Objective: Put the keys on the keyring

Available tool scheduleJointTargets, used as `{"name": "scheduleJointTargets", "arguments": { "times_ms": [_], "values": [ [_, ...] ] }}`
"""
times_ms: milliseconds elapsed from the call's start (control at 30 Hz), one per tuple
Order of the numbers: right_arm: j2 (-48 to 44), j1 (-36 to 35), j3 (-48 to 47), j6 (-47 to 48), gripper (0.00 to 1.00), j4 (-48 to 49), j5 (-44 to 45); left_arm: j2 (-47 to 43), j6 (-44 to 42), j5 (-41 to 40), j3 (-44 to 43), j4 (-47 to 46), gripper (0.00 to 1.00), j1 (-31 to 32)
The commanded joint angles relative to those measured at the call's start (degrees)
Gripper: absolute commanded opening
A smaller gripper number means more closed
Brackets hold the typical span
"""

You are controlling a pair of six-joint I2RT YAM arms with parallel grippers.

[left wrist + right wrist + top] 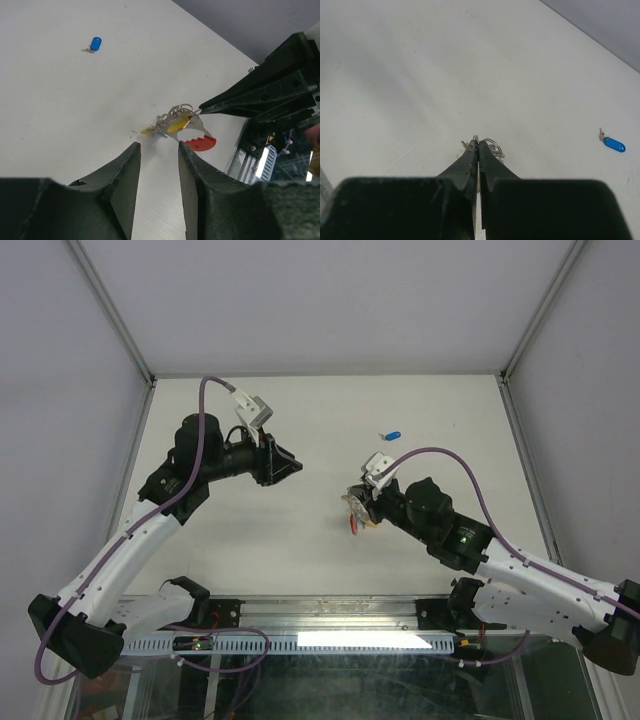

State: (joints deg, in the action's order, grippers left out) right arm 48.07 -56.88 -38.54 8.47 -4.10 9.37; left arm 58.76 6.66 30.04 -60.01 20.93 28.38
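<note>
My right gripper is shut on the thin silvery keyring and holds it well above the table. A yellow-headed key and a red-headed key hang from the ring; the red one also shows in the top view. In the right wrist view the shut gripper hides most of the ring. A blue-headed key lies alone on the table farther back, also visible in both wrist views. My left gripper is open and empty, pointing at the bunch from a short way off, not touching it.
White enclosure walls stand on the left, back and right. A metal rail runs along the near table edge between the arm bases. The left arm hovers over the left part of the table.
</note>
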Motion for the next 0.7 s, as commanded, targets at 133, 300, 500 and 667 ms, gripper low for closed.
{"name": "scheduleJointTargets", "arguments": {
  "times_ms": [133,300,500,667],
  "values": [
    [-2.59,0.5,-0.96,1.56,0.0,8.62,-3.71,-1.33,-1.53,7.19,3.55,-5.19,0.38,-0.61],
    [-3.48,0.54,-1.06,1.07,0.0,9.58,-5.24,-1.35,-0.85,9.23,5.77,-6.98,0.42,-0.54],
    [-3.87,0.54,-1.12,0.58,0.0,10.87,-7.41,-1.74,0.52,10.69,7.27,-10.18,0.48,-0.13],
    [-3.53,0.54,-1.47,0.58,0.0,10.84,-7.52,-0.92,1.86,11.22,8.5,-12.32,0.49,1.27]
  ]
}}
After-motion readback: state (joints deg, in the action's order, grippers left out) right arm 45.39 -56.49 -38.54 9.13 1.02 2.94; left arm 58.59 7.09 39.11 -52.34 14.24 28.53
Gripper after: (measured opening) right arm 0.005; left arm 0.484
